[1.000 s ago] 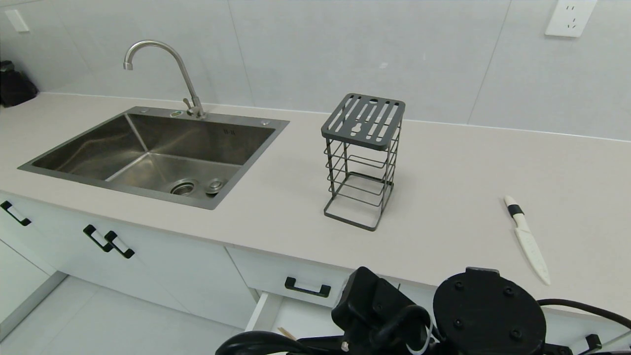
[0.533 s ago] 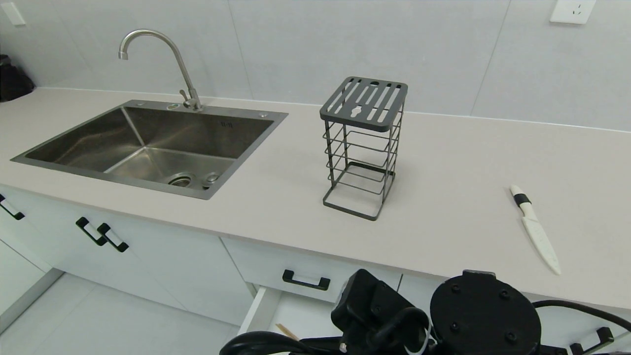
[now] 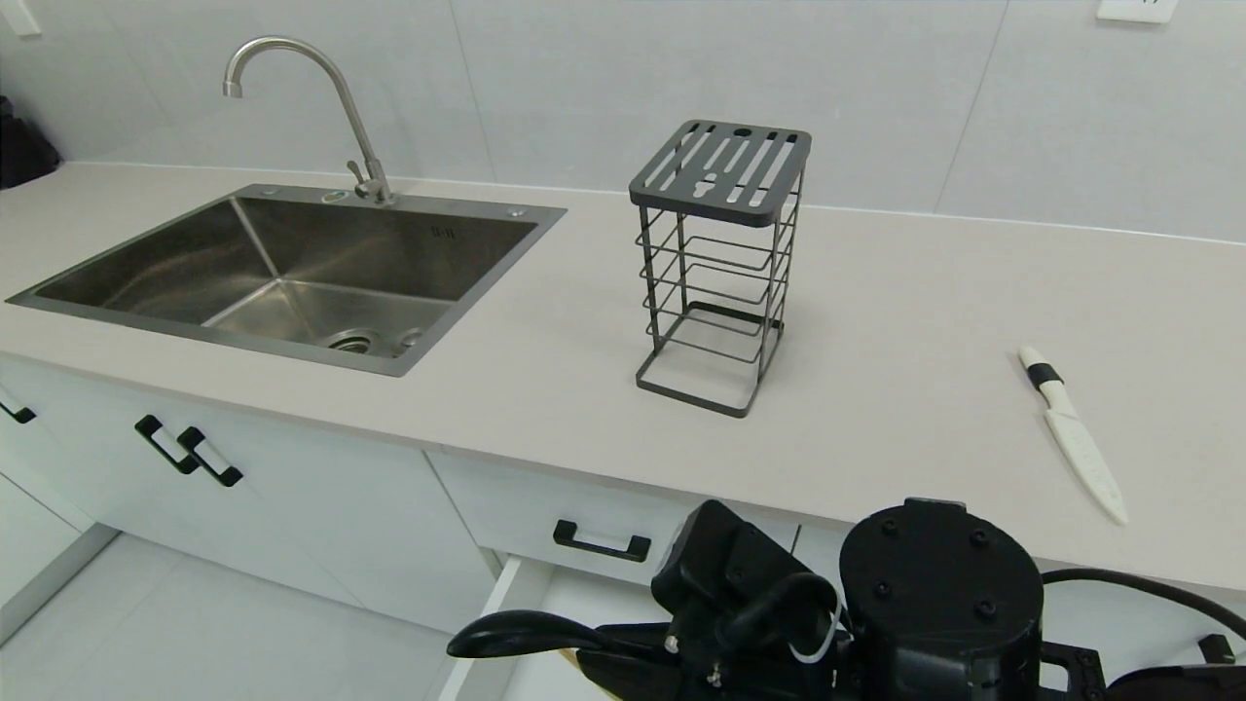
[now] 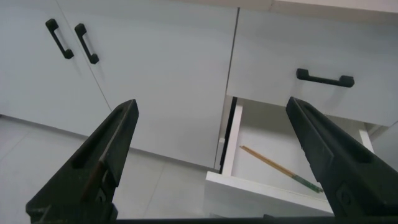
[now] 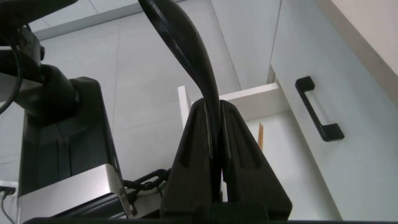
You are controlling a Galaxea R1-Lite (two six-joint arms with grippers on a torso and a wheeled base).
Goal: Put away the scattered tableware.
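Level, pointing left, black spoon (image 3: 526,629) clamped in right jaws; left jaws wide.

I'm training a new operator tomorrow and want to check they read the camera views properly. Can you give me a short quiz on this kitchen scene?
1. True or false: the white knife stands in the wire rack.
2. What lies in the open drawer? A) a chopstick B) a fork C) a plate
3. Fill in: the black utensil is clamped in the ___ gripper.

Key
1. False: it lies flat on the countertop, apart from the rack.
2. A.
3. Right: the right gripper is shut on it, and the left gripper is open and empty.
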